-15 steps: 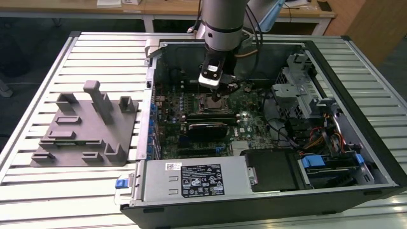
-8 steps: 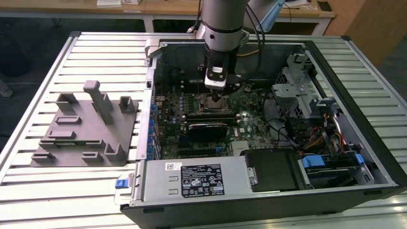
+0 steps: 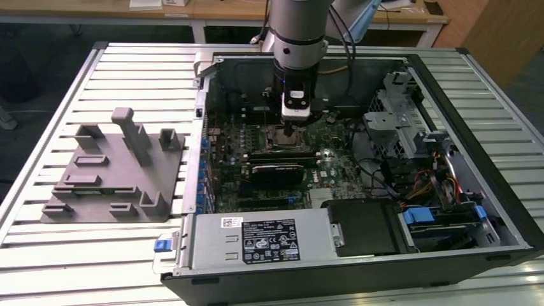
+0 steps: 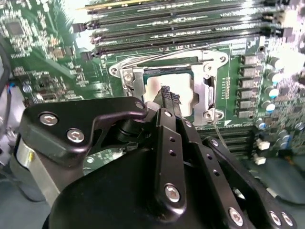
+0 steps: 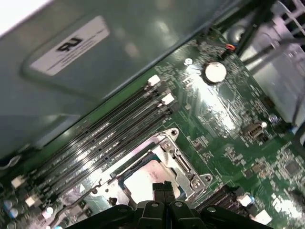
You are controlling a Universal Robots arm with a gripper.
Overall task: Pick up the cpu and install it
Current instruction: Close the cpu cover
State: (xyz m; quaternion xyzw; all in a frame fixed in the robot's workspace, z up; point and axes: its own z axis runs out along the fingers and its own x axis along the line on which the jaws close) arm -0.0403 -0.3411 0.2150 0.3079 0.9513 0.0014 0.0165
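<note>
Exterior view: arm (image 3: 297, 32) is seen upright over an open case (image 3: 476, 70) laid on a slatted surface (image 3: 127, 70). End effector (image 3: 292, 132) is placed inside the case, directly above the socket (image 3: 276, 138) on the green board (image 3: 340, 166). A grey fixture (image 3: 114, 169) is noted on the surface, well apart from the socket, outside the case toward the exterior view's left. A silver box (image 3: 255, 239) is seen within the case, also well apart from the socket.

Both wrist views: cpu (image 4: 155, 88) (image 5: 140, 181) is found seated flat inside the socket (image 4: 209, 90) (image 5: 183, 164), its pale top framed by the socket's metal bracket. End effector (image 4: 169, 94) (image 5: 162, 187) is clenched: the fingertips (image 4: 164, 90) (image 5: 158, 188) are pressed together with nothing gripped between them, and are set over the middle of the cpu's top. Contact between tips and cpu cannot be confirmed from either view. Memory slots (image 4: 181, 28) (image 5: 109, 129) are recorded just beside the socket, running parallel to one of its edges. The cpu is level with the socket frame, not raised out of it.
</note>
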